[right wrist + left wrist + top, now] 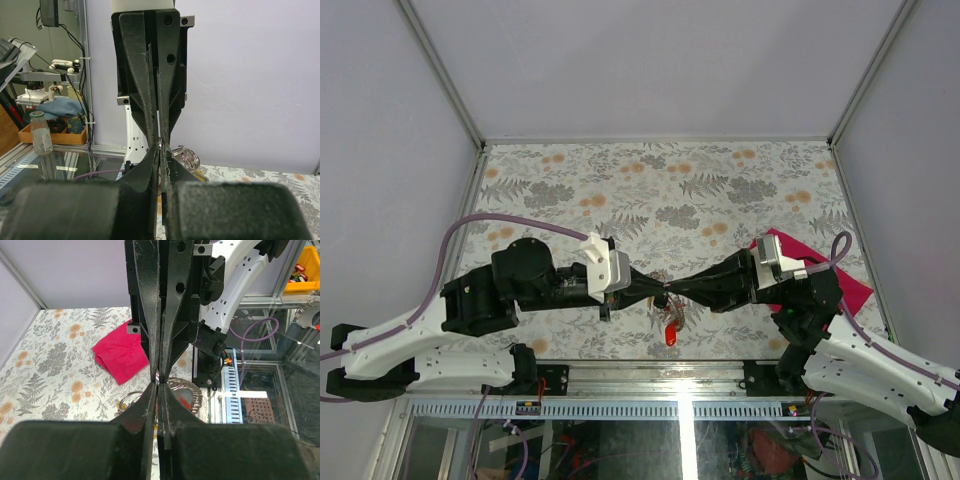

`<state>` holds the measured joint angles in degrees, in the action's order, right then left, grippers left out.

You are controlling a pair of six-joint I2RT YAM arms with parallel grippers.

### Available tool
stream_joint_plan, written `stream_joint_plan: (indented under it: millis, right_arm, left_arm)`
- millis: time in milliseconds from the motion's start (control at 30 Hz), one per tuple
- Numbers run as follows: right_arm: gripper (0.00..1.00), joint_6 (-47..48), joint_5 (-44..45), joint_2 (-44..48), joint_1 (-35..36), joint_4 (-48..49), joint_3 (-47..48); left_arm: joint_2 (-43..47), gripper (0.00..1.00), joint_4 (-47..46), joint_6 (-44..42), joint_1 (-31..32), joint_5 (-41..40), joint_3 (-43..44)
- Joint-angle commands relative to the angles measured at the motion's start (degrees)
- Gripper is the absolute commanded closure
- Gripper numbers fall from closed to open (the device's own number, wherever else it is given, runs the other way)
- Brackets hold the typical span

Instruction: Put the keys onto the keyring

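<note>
Hands: left hand (157,390) and right hand (160,149) were closed, tip to tip; pinched item was hidden
Keyring (189,159): was seen just beside the tips
Keys: red key (670,335) was seen below them
Care: keyring was judged best held steady, key threaded slowly

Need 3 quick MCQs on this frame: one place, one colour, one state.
1. Where is the cloth?
A. far left corner
B. right side, by the right arm
C. under the left arm's base

2. What colour is the key head near the gripper tips?
A. green
B. red
C. white

3. What state are the left gripper and right gripper in?
A. both shut
B. both wide open
C. one open, one shut

Answers:
1. B, the top view shows the cloth beside the right arm.
2. B, the head is plainly red there.
3. A, each wrist view shows the fingers pressed together.
</note>
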<state>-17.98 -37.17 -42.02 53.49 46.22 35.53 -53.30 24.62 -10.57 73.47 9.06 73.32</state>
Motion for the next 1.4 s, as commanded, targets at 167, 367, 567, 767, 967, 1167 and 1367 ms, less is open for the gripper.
stream_joint_plan:
  millis: [167,367,567,767,967,1167,1367]
  right_arm:
    - [0.87,3.0,2.7,1.8,0.1,-0.1,3.8]
    - [0.67,10.3,14.6,8.5,0.1,-15.2,5.1]
    - [0.53,11.8,38.4,12.7,0.0,-31.8,5.3]
    - [0.42,7.0,50.6,11.1,0.0,-40.7,5.3]
    - [0.27,4.5,56.3,8.0,0.1,-46.9,5.8]
    - [0.15,2.4,57.9,4.0,0.1,-58.5,11.2]
    - [0.01,0.7,57.7,0.5,0.0,-64.7,14.6]
  left_arm:
    - [-1.4,1.00,1.7,0.5,0.2,-0.4,2.3]
    - [-1.7,1.00,5.9,3.2,0.0,-6.1,2.4]
    - [-2.9,1.00,9.4,7.9,-0.1,-15.2,0.9]
    - [-7.8,1.00,12.6,14.7,-6.0,-16.1,-2.1]
    - [-13.3,1.00,13.3,19.1,-15.1,-11.8,-5.9]
    - [-19.0,1.00,10.4,20.0,-23.4,-4.3,-9.2]
    - [-22.6,1.00,6.9,18.1,-30.6,-0.3,-10.5]
